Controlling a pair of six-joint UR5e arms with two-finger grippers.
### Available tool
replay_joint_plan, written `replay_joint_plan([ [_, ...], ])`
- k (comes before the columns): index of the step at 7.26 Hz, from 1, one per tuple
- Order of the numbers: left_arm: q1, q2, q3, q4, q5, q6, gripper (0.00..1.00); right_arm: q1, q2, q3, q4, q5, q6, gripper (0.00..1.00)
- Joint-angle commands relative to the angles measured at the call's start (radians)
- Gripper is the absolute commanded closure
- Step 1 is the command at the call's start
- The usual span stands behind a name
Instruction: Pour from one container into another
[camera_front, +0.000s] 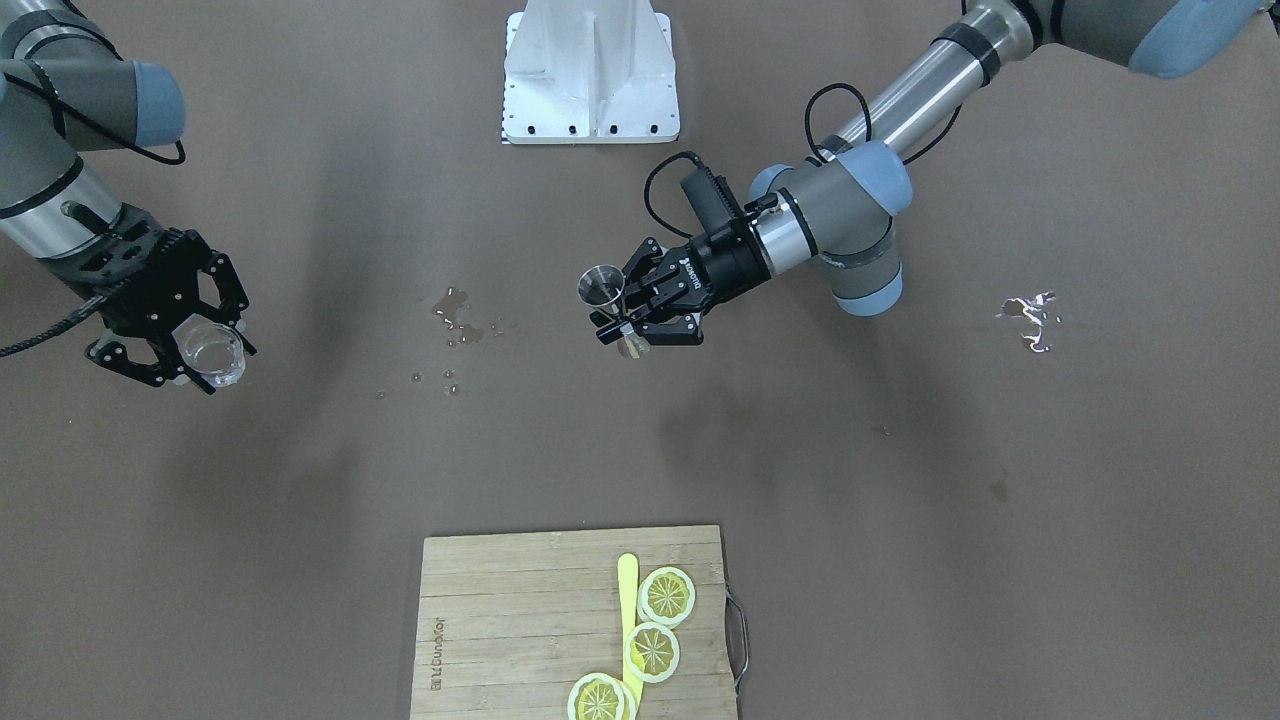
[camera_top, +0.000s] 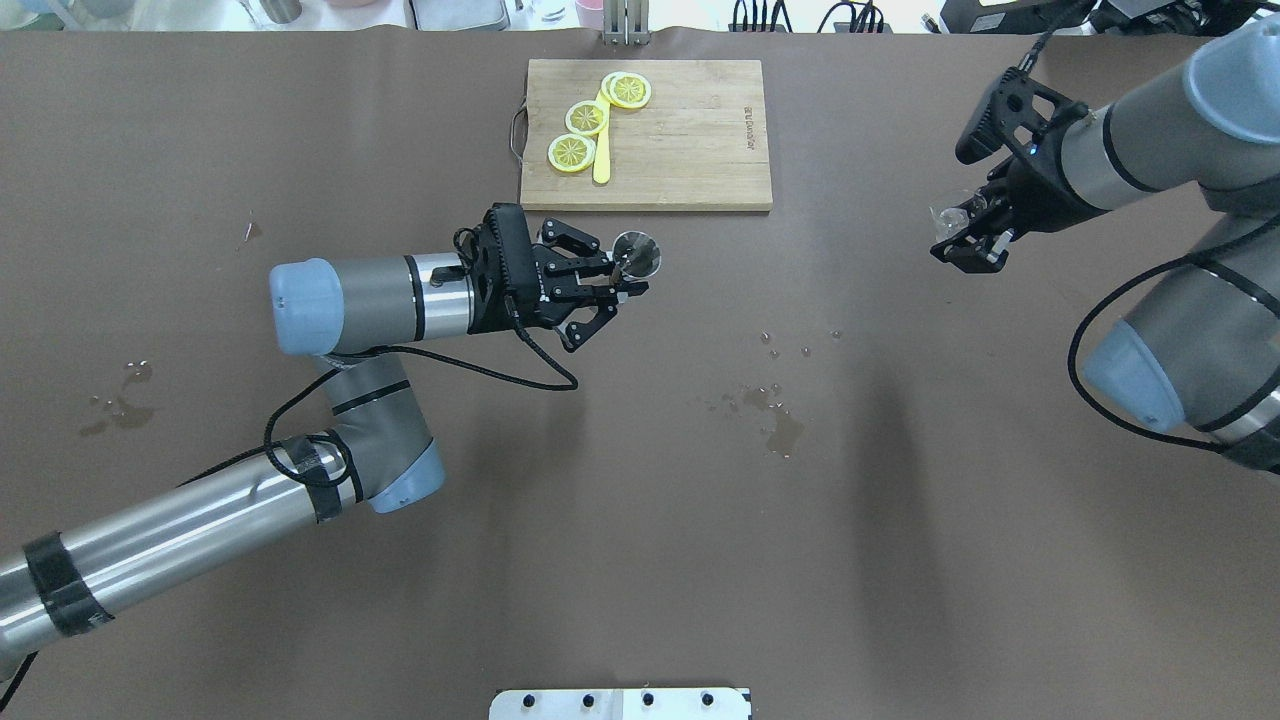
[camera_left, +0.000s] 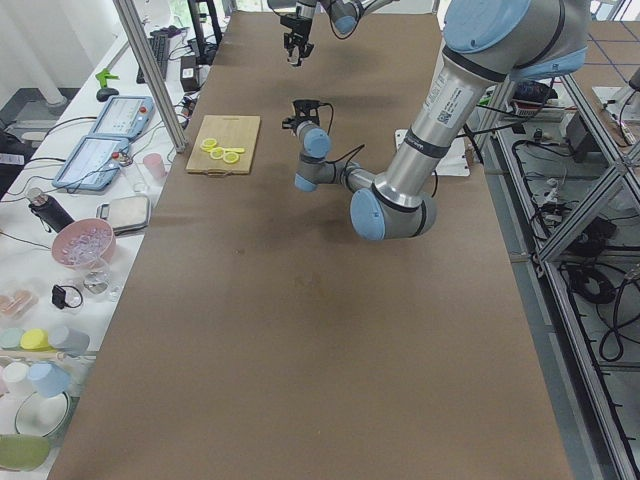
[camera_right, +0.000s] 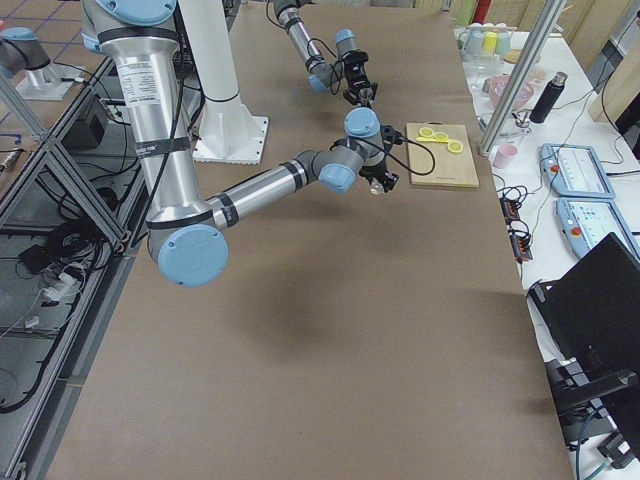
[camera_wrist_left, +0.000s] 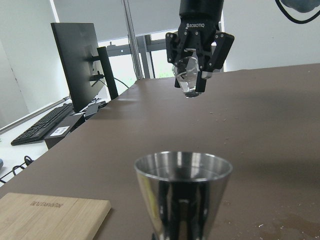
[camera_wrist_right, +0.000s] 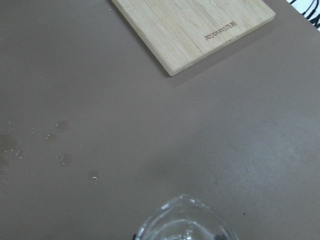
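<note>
The steel jigger (camera_front: 601, 287) hung above the counter (camera_front: 900, 500) with the left gripper (camera_front: 618, 322) clamped on its narrow waist. It looked rigid and light but smooth-walled, so the waist seemed the surest place to hold it.

The small glass pitcher (camera_front: 212, 345) was well apart from it, also aloft, with the right gripper (camera_front: 210, 365) closed around its body. It was probably fragile and slick, and best squeezed gently.

The left wrist view showed the jigger's mouth upright and the pitcher facing it across the counter, a line-up the overhead view flattened. The right wrist view showed the pitcher's pouring lip. Whether either vessel held liquid I could not tell.
</note>
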Motion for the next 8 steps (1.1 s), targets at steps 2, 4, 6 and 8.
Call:
replay_joint_plan([
  [2, 0.004, 0.168, -0.146, -0.020, 0.074, -0.055, 1.00, 0.001, -0.152, -0.084, 0.374, -0.096, 0.103, 1.00],
  [4, 0.040, 0.324, -0.308, -0.015, 0.216, -0.113, 1.00, 0.002, -0.168, -0.227, 0.613, -0.126, 0.222, 1.00],
  [6, 0.074, 0.441, -0.405, -0.014, 0.382, -0.171, 1.00, -0.001, -0.171, -0.348, 0.789, -0.175, 0.340, 1.00],
  [8, 0.114, 0.513, -0.479, 0.021, 0.587, -0.176, 1.00, -0.004, -0.151, -0.486, 0.935, -0.218, 0.380, 1.00],
])
